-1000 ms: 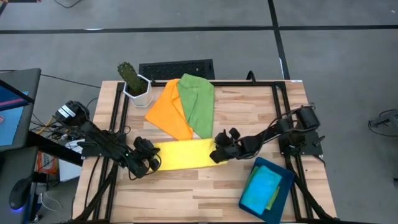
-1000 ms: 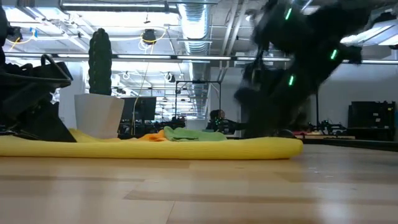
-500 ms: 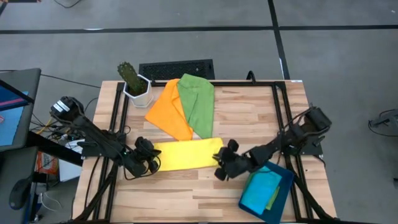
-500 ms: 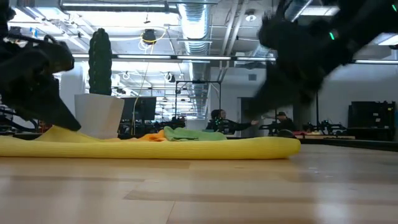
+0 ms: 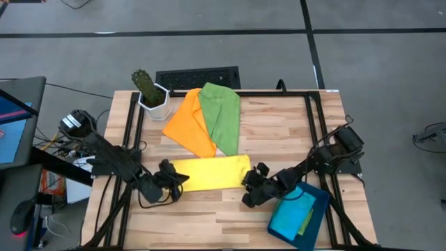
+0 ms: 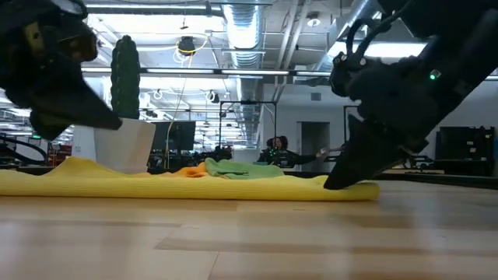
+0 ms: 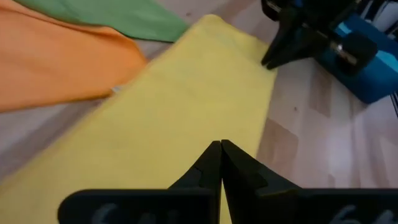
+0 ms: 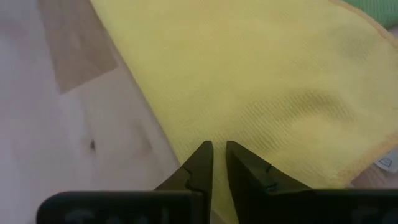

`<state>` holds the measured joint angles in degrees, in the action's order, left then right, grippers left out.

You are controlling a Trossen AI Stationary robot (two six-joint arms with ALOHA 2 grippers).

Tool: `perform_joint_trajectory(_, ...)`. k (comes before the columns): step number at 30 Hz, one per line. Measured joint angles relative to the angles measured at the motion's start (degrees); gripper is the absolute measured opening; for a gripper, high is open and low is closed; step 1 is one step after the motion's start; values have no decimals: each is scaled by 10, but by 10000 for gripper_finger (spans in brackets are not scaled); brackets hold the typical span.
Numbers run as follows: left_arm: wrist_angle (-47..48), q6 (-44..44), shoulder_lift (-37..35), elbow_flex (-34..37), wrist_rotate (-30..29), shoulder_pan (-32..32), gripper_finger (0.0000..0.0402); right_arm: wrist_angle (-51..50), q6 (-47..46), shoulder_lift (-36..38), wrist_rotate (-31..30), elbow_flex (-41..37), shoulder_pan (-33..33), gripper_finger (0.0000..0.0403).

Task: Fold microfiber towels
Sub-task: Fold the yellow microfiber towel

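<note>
bare worktop wide open along the near edge, cactus pot crowding the far-left corner, teal tray blocking the near-right corner
</note>
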<state>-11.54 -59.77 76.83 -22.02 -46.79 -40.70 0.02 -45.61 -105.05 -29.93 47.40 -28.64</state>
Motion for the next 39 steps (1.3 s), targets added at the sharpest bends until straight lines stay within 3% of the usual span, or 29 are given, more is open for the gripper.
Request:
perform_joint_trajectory(6, -58, -105, 117, -4, -5, -54, 0, 4, 3, 0, 1, 0, 2, 70)
perform_joint_trajectory(13, 40, -209, 196, -52, 12, -77, 0, 12, 2, -1, 0, 0, 2, 70)
perform_joint_trajectory(21, 143, -229, 179, -60, 47, -87, 0, 93, 58, 16, -4, 1, -18, 70)
perform_joint_trajectory(25, 205, -227, 136, -58, 85, -92, 0, 146, 131, 15, -44, 1, -28, 70)
perform_joint_trajectory(28, 250, -225, 94, -56, 106, -92, 0, 245, 223, -22, -47, 1, -23, 70)
perform_joint_trajectory(33, 298, -224, 47, -54, 106, -92, 0, 498, 384, -114, 33, 2, 1, 70)
perform_joint_trajectory(39, 298, -224, 42, -55, 83, -92, 0, 661, 395, -210, 59, 3, 37, 70)
